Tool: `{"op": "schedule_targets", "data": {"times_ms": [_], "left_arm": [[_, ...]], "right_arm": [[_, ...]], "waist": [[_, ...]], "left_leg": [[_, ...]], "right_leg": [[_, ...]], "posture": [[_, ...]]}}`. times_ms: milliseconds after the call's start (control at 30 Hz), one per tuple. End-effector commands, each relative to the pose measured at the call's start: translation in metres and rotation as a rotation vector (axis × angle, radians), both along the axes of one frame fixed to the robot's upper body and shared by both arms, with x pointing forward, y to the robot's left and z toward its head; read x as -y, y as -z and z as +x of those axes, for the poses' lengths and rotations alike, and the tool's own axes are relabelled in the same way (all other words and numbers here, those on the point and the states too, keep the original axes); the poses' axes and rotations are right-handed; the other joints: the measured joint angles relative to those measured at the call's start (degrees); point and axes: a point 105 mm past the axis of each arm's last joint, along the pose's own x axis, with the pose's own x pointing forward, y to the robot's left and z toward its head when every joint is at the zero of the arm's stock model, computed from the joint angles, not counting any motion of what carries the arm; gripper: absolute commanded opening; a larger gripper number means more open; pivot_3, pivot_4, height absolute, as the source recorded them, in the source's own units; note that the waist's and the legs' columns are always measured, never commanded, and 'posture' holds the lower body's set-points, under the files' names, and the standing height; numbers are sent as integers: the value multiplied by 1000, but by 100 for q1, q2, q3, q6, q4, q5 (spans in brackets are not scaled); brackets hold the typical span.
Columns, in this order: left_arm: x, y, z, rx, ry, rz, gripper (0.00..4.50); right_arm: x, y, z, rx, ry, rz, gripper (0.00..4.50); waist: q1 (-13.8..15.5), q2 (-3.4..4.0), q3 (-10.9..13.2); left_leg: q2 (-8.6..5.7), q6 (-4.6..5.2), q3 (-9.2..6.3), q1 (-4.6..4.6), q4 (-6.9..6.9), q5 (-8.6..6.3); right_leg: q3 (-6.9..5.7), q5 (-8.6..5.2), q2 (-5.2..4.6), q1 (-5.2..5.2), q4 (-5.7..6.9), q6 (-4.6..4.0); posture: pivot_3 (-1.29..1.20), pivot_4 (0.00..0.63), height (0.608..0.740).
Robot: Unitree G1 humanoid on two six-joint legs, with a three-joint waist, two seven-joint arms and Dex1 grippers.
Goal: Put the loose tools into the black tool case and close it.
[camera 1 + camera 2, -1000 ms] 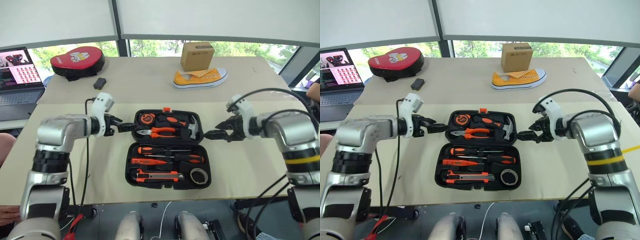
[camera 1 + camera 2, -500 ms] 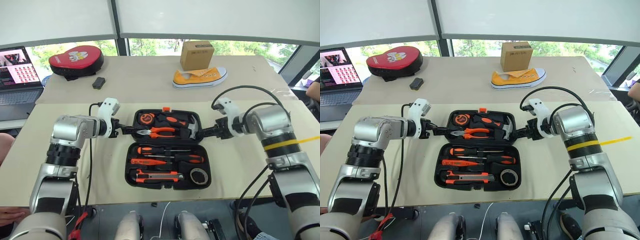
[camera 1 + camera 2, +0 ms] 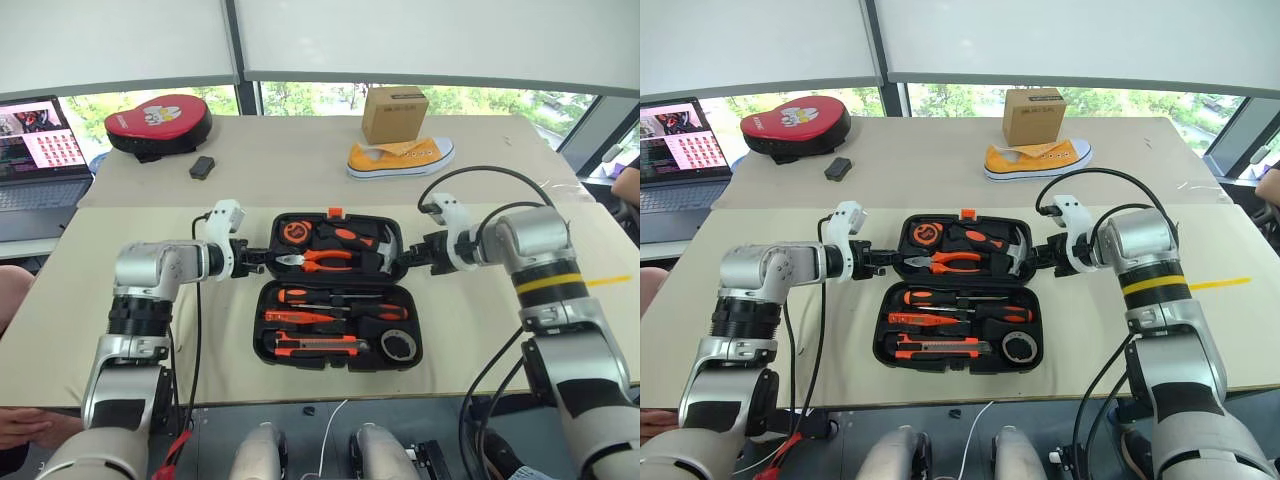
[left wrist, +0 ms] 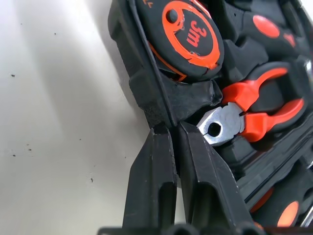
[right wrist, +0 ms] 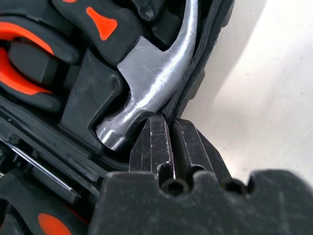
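Looking good: both the left pincer [image 3: 254, 256] and right pincer [image 3: 406, 262] just pinched shut on the black tool case [image 3: 340, 292] lid edges, tools stowed, closing's next.

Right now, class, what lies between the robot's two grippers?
In the left eye view, the far half of the open black tool case spans from left gripper to right gripper, holding tape measure, pliers and hammer.

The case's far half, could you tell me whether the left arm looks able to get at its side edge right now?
Probably yes: the left gripper already has its fingers shut on the black tool case rim beside the tape measure.
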Motion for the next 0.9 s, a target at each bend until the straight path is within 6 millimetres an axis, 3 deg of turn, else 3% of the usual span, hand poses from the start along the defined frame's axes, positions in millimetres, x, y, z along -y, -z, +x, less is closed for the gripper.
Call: {"op": "schedule_targets", "data": {"times_ms": [33,200,333,467,533,600,633,733,867,900], "left_arm": [[-9,-36,-13,248,67,-101,64],[-14,-50,-35,544,136,-110,64],[-21,-47,-58,851,150,56,64],[-20,-24,-84,1027,234,255,64],[-22,0,-100,1025,324,326,64],[-27,11,-108,1054,328,385,0],[-28,14,-110,1035,325,365,0],[-34,26,-122,1007,396,388,947],[-60,29,-129,965,403,455,2507],[-60,30,-132,955,429,450,2514]], "right_arm": [[-15,-51,-6,448,-208,43,0],[-2,-60,-27,846,-322,-168,0],[8,-49,-58,1161,-411,-356,0],[10,-20,-87,1338,-570,-515,0],[15,1,-100,1381,-657,-579,0],[22,29,-109,1291,-708,-571,760],[23,32,-113,1307,-716,-558,987],[29,43,-119,1291,-761,-563,1973],[46,35,-121,1305,-751,-609,3419],[49,34,-123,1309,-752,-613,3742]], "waist": [[-35,1,1],[-41,6,10],[21,5,10],[32,5,10],[15,6,10],[-12,6,9],[-19,4,8],[-43,1,9],[-62,2,10],[-54,2,10]], "left_leg": [[0,-1,-4,-9,-5,1],[5,-13,-6,-35,-13,7],[1,0,5,-43,-15,-2],[1,5,19,-36,-16,-6],[1,12,22,-27,-15,-10],[4,14,26,-6,-16,-11],[4,15,28,19,-19,-12],[12,21,28,82,-32,-17],[20,20,21,109,-57,-16],[21,20,20,109,-57,-16]], "right_leg": [[1,0,-1,-9,-1,0],[4,0,-1,-34,-6,2],[-2,-1,-9,-30,-43,3],[3,-1,-11,-21,-52,4],[4,0,-11,-14,-51,4],[7,0,-11,5,-48,4],[8,0,-11,25,-49,4],[4,-2,-7,90,-65,1],[16,-3,-9,106,-76,-1],[15,-3,-9,107,-77,-1]], "posture": [[0,150,740],[0,150,740],[0,150,740],[0,150,740],[0,150,740],[0,150,740],[0,150,740],[0,150,740],[0,150,740],[0,150,740]]}}
